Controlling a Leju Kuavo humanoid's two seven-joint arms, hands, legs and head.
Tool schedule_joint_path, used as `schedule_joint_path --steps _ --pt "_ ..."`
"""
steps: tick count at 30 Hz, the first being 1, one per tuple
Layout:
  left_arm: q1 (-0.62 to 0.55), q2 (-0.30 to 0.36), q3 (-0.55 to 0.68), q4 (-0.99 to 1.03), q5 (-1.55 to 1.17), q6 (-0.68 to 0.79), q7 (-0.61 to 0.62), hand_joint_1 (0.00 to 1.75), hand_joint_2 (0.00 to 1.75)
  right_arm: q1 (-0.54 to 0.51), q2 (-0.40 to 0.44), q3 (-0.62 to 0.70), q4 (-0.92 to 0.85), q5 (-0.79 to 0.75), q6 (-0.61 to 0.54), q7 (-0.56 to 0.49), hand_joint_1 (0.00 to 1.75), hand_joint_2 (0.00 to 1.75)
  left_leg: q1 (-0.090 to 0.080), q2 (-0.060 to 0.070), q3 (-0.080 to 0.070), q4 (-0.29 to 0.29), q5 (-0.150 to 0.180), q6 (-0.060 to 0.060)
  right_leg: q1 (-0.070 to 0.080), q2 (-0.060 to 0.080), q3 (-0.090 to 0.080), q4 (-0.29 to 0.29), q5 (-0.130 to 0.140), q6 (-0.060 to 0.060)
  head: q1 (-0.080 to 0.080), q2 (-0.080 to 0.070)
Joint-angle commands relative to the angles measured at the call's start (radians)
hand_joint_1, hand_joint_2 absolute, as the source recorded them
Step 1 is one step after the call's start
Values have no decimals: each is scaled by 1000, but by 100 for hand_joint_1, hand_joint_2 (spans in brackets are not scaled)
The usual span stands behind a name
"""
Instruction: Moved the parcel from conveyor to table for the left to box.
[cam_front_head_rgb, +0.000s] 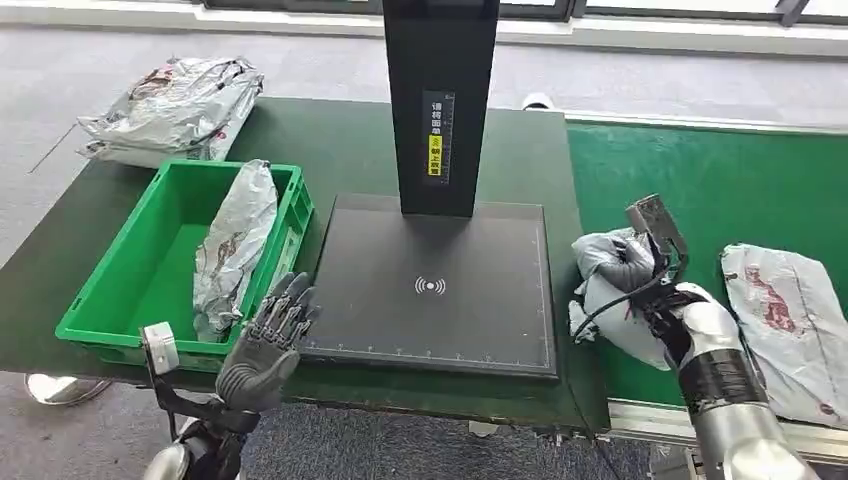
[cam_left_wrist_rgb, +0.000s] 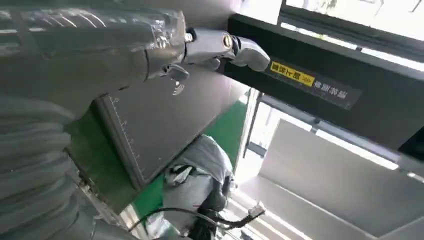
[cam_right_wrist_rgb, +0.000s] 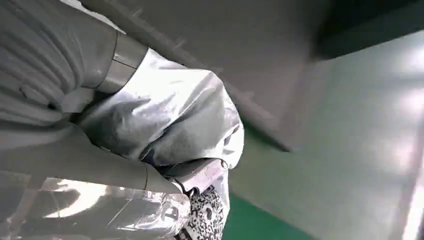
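1. The grey parcel (cam_front_head_rgb: 612, 290) hangs at the conveyor's (cam_front_head_rgb: 740, 190) edge, just beside the black scanner pad (cam_front_head_rgb: 440, 290), gripped by the right robot hand (cam_front_head_rgb: 650, 285).
2. Transfer step underway; next, lower it onto the desk (cam_front_head_rgb: 330, 140).
3. The left robot hand (cam_front_head_rgb: 270, 335) waits, fingers spread, beside the green crate (cam_front_head_rgb: 110, 320).

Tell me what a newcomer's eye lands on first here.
First the right hand gripping a crumpled grey parcel at the edge between the green conveyor and the table. Next the black scanner stand rising over its flat pad at the centre. Then the green crate on the left with a parcel inside.
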Motion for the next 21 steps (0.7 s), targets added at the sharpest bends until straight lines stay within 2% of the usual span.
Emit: schedule_joint_path --steps 1,3,7,10,15,20,21 --pt "20 -27 35 -12 -17 12 1 0 175 -13 53 -75 -288 -85 -43 4 175 175 -1 3 1 0 -1 0 0 2 -1 1 -1 -1 0 0" --pt "20 -29 37 -11 -17 8 1 0 175 6 48 -70 -324 -94 -45 -19 175 175 0 2 3 -1 -1 0 0 1 2 -1 -1 -1 0 0" --pt "12 -32 27 2 -20 -6 6 0 175 54 15 -19 -516 -93 -58 -33 175 175 0 -1 1 -1 0 0 0 -2 1 -1 -1 -1 0 0" --pt "-5 -23 7 27 -20 -9 1 0 175 25 -6 50 -537 -61 -76 -31 175 175 -1 -2 -1 -1 0 0 -1 -2 0 0 -1 -1 0 0" --pt "-27 -17 -20 29 -14 1 9 0 175 -116 27 188 -365 2 -147 -11 175 175 -1 4 1 0 -1 0 -1 4 0 0 0 -1 0 0" --pt "-47 -1 -35 40 2 -6 18 0 175 -177 91 261 -163 17 -179 -4 175 175 0 5 3 -2 0 0 0 4 3 -2 1 -2 0 0" --pt "-48 0 -36 38 3 -8 18 0 175 -189 103 272 -136 20 -185 -6 175 175 0 2 1 -1 0 0 0 1 2 -2 1 -1 0 0"
